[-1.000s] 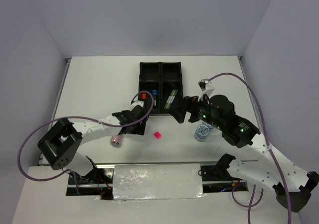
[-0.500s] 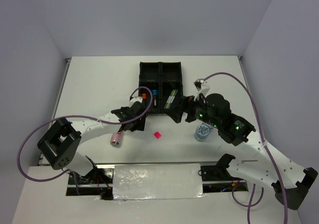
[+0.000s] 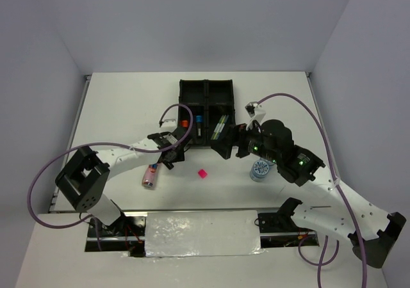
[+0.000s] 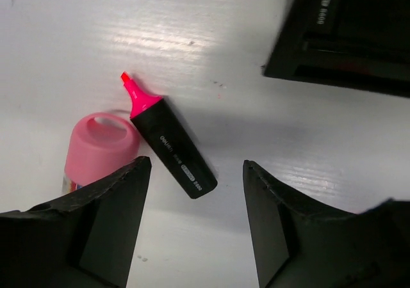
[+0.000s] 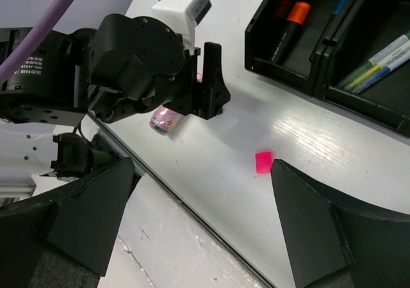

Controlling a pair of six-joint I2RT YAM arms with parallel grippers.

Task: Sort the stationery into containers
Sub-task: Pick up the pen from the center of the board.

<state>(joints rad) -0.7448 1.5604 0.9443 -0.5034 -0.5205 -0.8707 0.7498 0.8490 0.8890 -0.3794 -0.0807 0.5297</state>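
The black four-compartment tray (image 3: 206,109) sits mid-table. An orange-capped highlighter (image 5: 291,22) lies in its near-left compartment, and thin pens (image 5: 378,67) lie in the one beside it. My left gripper (image 4: 195,173) is open just above the table. A black highlighter with a bare pink tip (image 4: 170,144) lies ahead of its jaws, its blunt end between the fingertips, untouched. The pink tube (image 4: 99,150) lies against the left finger. My right gripper (image 5: 202,169) is open and empty. A small pink square (image 5: 263,162) lies by its right finger.
A blue-white roll (image 3: 259,170) stands under the right arm's forearm. The tray's near-left corner (image 4: 346,38) is close to the left gripper on its right. A metal strip (image 5: 192,173) marks the table's near edge, with the arm bases behind it.
My left gripper has shifted slightly, and its jaws have narrowed a little. The orange-capped highlighter stays in the tray. The right arm has shifted slightly left.
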